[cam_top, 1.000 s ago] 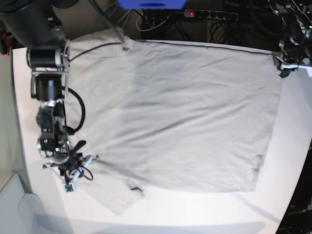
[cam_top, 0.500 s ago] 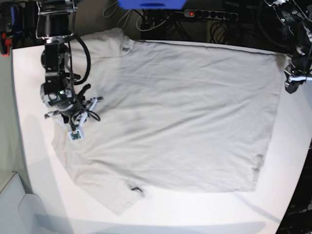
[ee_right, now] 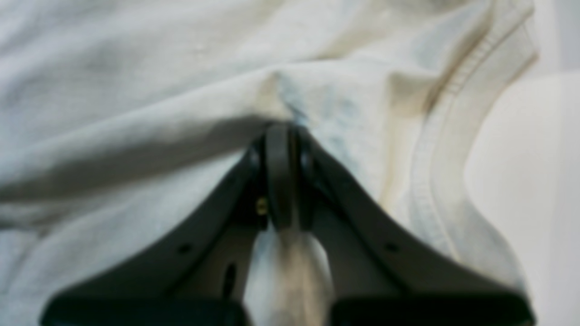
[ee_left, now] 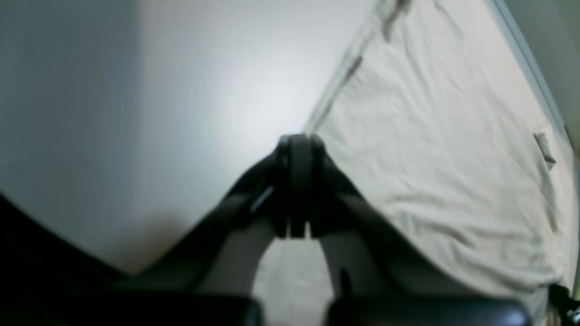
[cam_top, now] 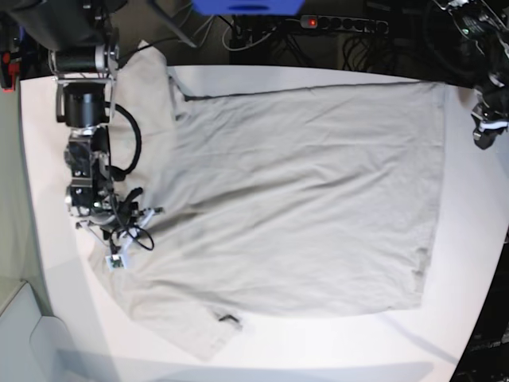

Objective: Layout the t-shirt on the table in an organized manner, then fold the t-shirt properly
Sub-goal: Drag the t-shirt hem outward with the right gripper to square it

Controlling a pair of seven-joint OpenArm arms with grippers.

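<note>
- As seen from the left wrist, the left gripper (ee_left: 297,149) was fully closed and empty, hanging over the bare white table (ee_left: 158,90) just beside the t-shirt's (ee_left: 453,149) hem.
- From the right wrist, the right gripper (ee_right: 281,136) was closed and empty, pressing on the t-shirt beside a raised fold, near a stitched edge.
- From the base view, the t-shirt (cam_top: 302,199) lay spread across the table (cam_top: 469,263), wrinkled; the right gripper (cam_top: 119,231) was at its left edge, the left gripper (cam_top: 485,131) off the cloth at the far right.
</note>
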